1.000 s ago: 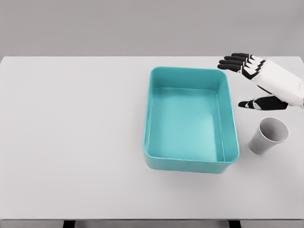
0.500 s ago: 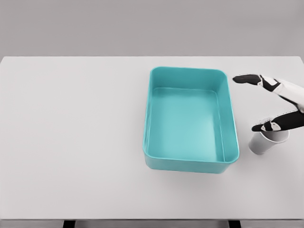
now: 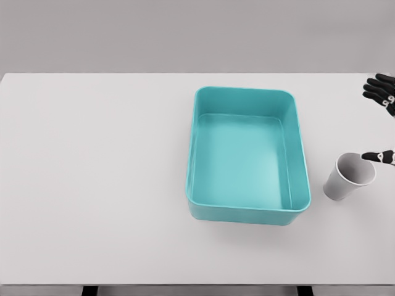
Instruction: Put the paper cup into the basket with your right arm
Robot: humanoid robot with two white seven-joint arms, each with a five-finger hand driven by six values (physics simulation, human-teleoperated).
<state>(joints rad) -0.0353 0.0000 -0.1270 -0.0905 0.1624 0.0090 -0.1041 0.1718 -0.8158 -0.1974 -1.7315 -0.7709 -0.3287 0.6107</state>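
White table (image 3: 92, 185) fills the view under a grey backdrop; on it, right of centre, sits the teal basket (image 3: 247, 214) — open-topped, holding nothing; just beside its right wall stands the paper cup (image 3: 349, 177), mouth up, ungrasped; the right hand (image 3: 382, 123) shows only at the frame's right edge — fingers spread, holding nothing, thumb tip near the cup's rim.

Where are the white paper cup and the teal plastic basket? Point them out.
white paper cup (image 3: 345, 183), head view, on its outer side wall.
teal plastic basket (image 3: 247, 213), head view, on its near front wall.
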